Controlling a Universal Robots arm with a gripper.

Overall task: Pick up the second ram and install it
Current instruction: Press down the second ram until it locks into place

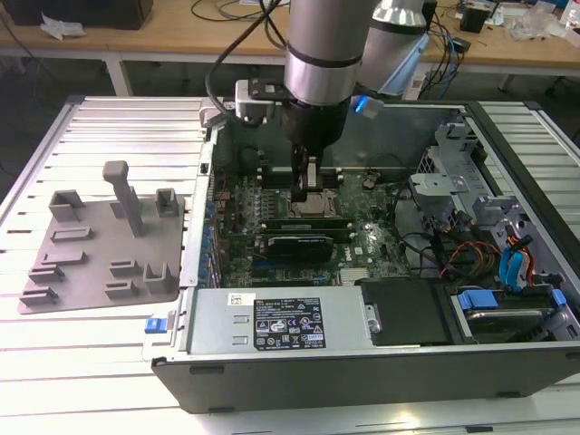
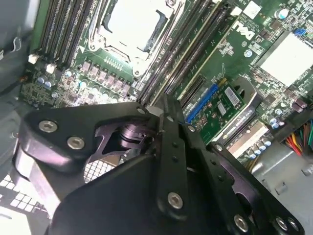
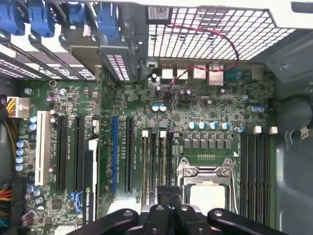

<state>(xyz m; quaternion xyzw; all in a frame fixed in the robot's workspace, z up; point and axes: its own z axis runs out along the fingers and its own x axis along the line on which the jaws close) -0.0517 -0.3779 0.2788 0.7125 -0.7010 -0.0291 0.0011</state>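
Exterior view: tool point(image 1: 307, 188) lowered inside the open computer case point(image 1: 507, 299), centre of frame.
Second ram point(image 1: 309, 178) sits clamped edge-on between the closed fingers, long axis roughly vertical, just above the motherboard point(image 1: 362, 245) slots beside the processor socket point(image 1: 315, 205).

A white slatted tabletop point(image 1: 118, 362) fills the foreground of the exterior view. Behind it runs a long wooden workbench point(image 1: 163, 34) on pale legs, strewn with dark cables point(image 1: 453, 41) and small clutter. Beneath that bench the floor point(image 1: 36, 77) lies dark, under even light.
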